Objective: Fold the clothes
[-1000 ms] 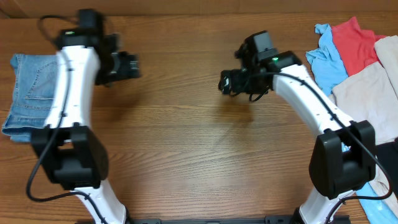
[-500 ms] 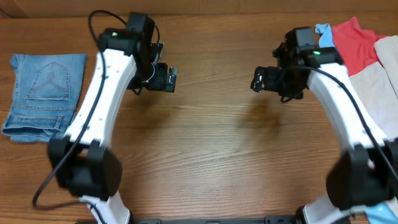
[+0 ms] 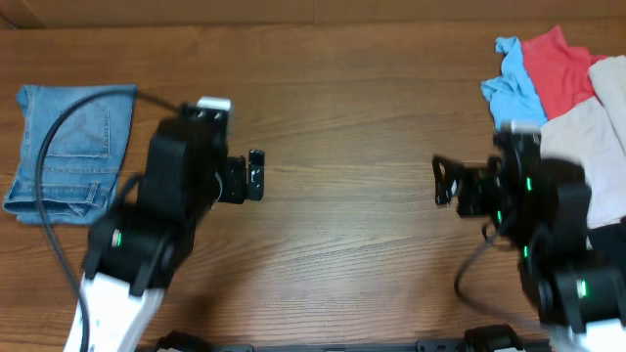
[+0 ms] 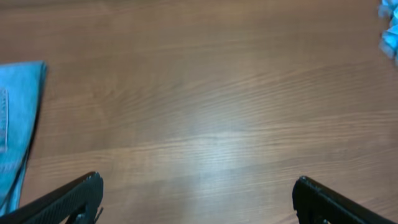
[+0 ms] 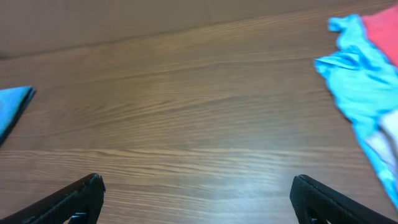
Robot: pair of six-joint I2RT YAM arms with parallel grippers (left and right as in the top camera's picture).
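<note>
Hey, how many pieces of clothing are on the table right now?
4. Folded jeans lie at the far left. A sky-blue shirt, a red garment and a beige garment are piled together at the far right. More may lie hidden in that pile.

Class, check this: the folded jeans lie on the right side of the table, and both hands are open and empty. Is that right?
One slip: the overhead view shows the folded jeans on the left side of the table. The left hand and right hand are indeed open and empty.

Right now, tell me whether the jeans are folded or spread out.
Folded: the jeans lie as a compact rectangle, back pocket up, no legs trailing.
</note>
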